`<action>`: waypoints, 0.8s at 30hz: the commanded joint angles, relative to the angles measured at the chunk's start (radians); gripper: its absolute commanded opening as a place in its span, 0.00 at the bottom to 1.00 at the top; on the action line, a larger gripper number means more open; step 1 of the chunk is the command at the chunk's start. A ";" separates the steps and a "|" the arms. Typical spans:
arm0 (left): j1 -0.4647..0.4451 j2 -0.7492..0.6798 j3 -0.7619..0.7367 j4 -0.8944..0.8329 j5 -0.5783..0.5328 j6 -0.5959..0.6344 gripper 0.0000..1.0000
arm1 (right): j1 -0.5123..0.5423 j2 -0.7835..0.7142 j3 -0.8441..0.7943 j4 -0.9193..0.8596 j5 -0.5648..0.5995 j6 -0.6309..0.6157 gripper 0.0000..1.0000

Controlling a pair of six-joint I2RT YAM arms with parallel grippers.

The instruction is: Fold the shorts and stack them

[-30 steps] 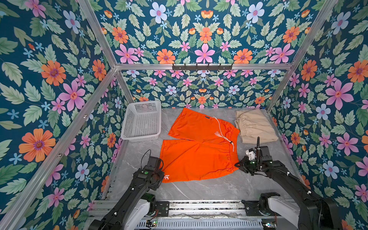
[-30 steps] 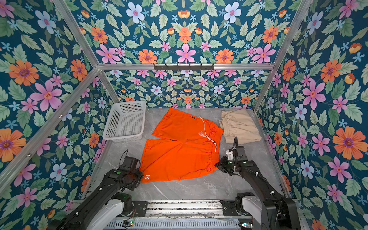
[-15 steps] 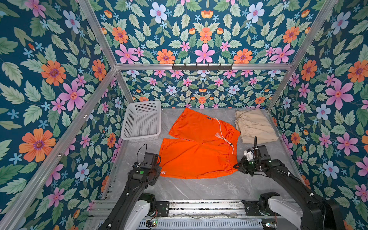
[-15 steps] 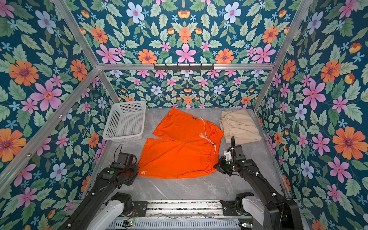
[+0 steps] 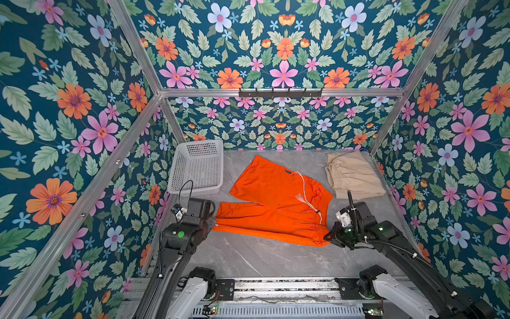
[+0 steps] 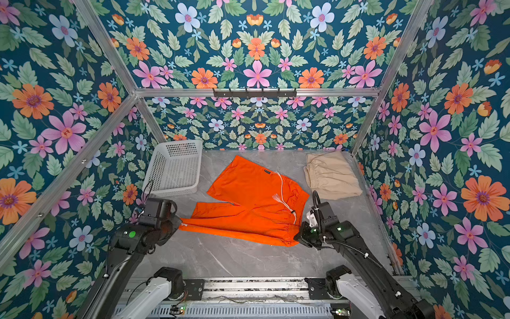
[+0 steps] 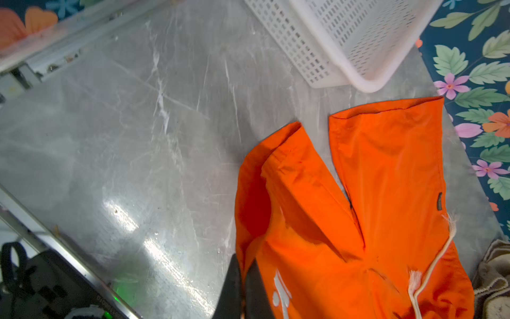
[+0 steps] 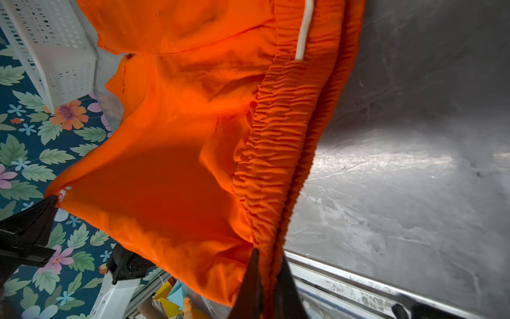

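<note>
- On the desk [image 5: 262, 256], the orange shorts [image 5: 276, 204] lie with their near edge raised: left hand [image 5: 214, 224] clamped on the leg hem [image 7: 278, 143], right hand [image 5: 329, 239] on the waistband [image 8: 276, 138].
- Uneven pulling could slip 1 pinch and skew the fold.

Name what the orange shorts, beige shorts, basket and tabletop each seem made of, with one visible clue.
The orange shorts: thin, smooth woven fabric, perhaps synthetic; crisp creases, slight sheen. The beige shorts: softer matte cloth, maybe cotton; gathered waistband. The basket: white moulded plastic; regular perforations. The tabletop: glossy grey marble-look surface that reflects light; true material unclear.
</note>
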 commanded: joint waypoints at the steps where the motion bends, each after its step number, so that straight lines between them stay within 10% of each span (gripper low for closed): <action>1: 0.002 0.075 0.085 0.052 -0.103 0.169 0.00 | -0.009 0.034 0.068 -0.095 0.058 -0.032 0.07; 24: -0.003 0.540 0.481 0.503 0.055 0.501 0.00 | -0.191 0.405 0.549 -0.171 -0.041 -0.284 0.07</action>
